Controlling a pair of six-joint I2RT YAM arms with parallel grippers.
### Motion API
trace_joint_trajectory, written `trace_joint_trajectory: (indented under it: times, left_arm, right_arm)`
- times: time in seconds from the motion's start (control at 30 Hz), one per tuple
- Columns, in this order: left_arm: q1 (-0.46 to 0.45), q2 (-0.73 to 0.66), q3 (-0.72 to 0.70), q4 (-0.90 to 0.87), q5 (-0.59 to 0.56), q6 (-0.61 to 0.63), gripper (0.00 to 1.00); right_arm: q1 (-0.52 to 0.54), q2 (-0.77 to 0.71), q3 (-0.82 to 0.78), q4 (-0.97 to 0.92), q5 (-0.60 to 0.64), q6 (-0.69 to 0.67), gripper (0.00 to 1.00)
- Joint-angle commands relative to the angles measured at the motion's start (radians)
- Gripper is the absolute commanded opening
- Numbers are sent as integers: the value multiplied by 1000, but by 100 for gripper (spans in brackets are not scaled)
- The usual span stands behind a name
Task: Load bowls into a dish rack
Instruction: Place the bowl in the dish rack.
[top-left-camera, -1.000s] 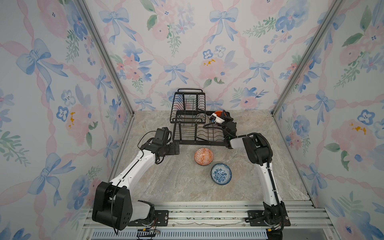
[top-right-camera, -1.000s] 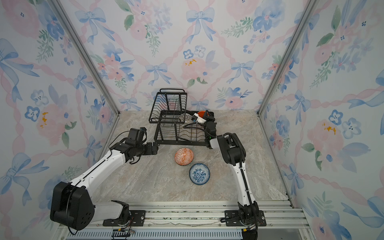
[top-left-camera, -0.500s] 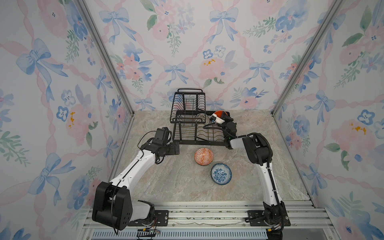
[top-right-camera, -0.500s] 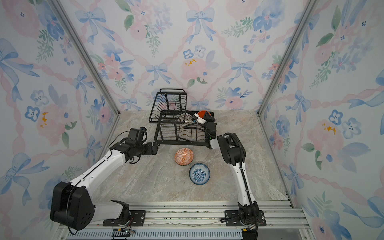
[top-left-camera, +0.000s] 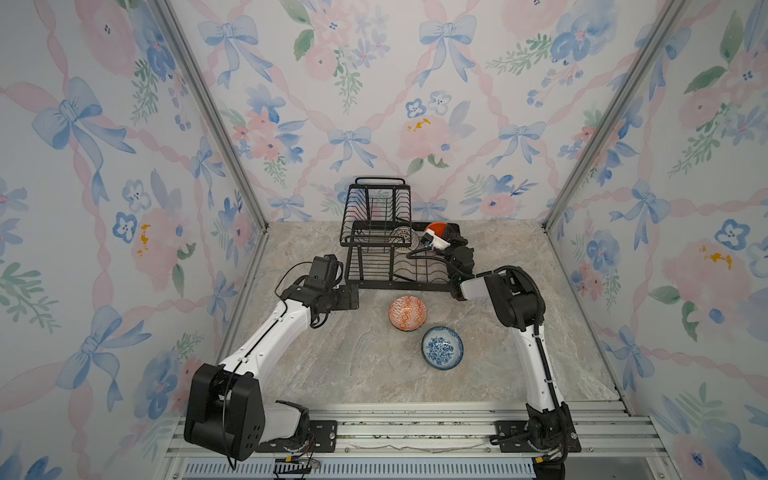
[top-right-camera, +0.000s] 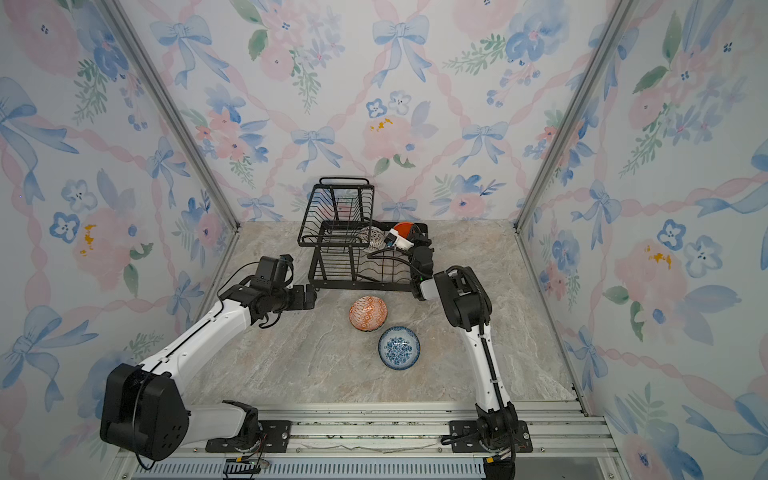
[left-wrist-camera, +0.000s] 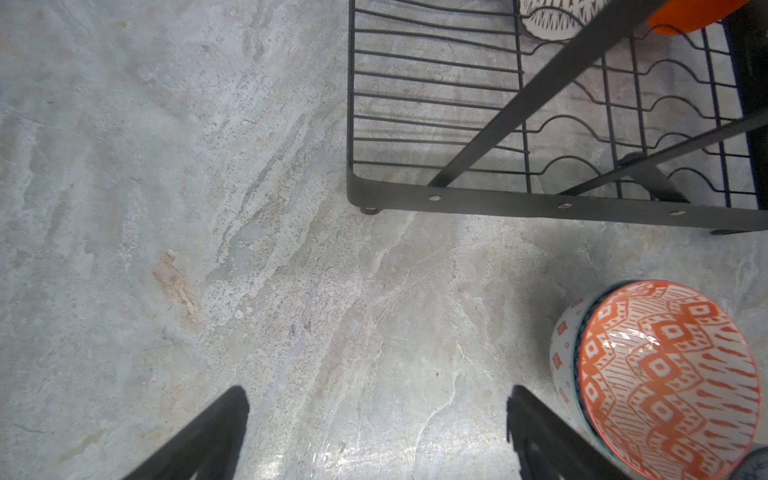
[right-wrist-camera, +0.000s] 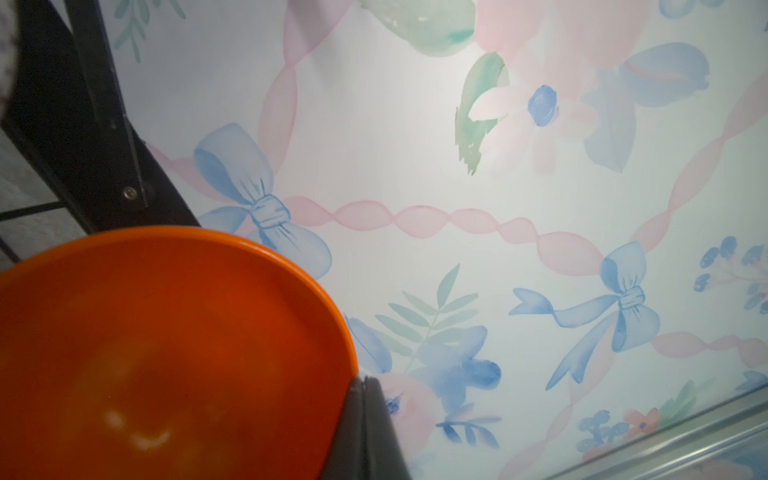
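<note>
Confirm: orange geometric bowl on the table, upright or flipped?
Upright: orange geometric bowl sits on the table, patterned inside facing up in both top views.

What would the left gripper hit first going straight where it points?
Most likely the bare table: the left gripper, jaws open, aims steeply down just short of the front rail of the dish rack. The orange-patterned bowl sits off to the side. Depth is unclear; the rail could come first.
</note>
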Motion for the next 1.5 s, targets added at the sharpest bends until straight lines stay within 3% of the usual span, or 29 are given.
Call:
trace_joint_trajectory:
  times: [0.0,0.33,0.63,0.77,0.9,0.97,1.1,1.13,1.23,1.47]
  left_arm:
    - [9,-24,-9,7,10,18,98]
    - [9,-50,-25,7,11,15,98]
    - [10,-81,-43,8,5,10,98]
    - [9,-87,-47,8,-2,14,98]
    - [9,-92,-47,9,-5,19,98]
    - [9,-93,-45,10,-5,21,98]
    - [8,-98,-48,16,-3,24,98]
    - [8,-99,-50,19,-3,24,98]
    - [7,-103,-52,21,-2,24,98]
    - [5,-118,-59,32,6,25,98]
  right_arm:
    - [0,-17,-17,61,23,22,3]
    - [6,-43,-33,104,47,28,5]
    - [16,-82,-63,114,58,42,17]
    - [21,-105,-89,115,58,46,26]
    - [28,-130,-115,99,60,59,43]
    - [31,-146,-131,87,62,74,54]
    - [33,-196,-169,47,80,120,89]
    - [35,-210,-181,32,87,129,94]
    - [41,-259,-216,-26,106,160,99]
    - [64,-402,-287,-205,183,302,97]
